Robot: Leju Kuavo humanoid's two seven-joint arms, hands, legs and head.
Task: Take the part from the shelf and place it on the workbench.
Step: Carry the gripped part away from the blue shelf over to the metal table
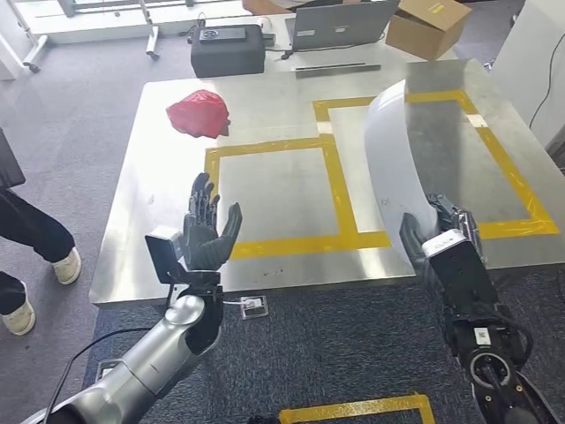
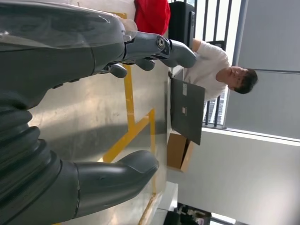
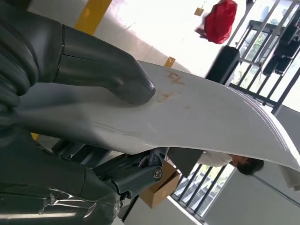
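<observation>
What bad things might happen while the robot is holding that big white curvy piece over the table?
The right robot hand grips the white part only at its lower end, so the long piece might tip or slip out. It might also come down crooked, off the yellow tape squares. The red bag lies well away, so it looks safe.

Part marking: faint orange handwritten characters are seen on the white curved part (image 3: 198, 108), just beyond the right hand's thumb (image 3: 106, 70); they cannot be read.
Other text: none legible.
</observation>
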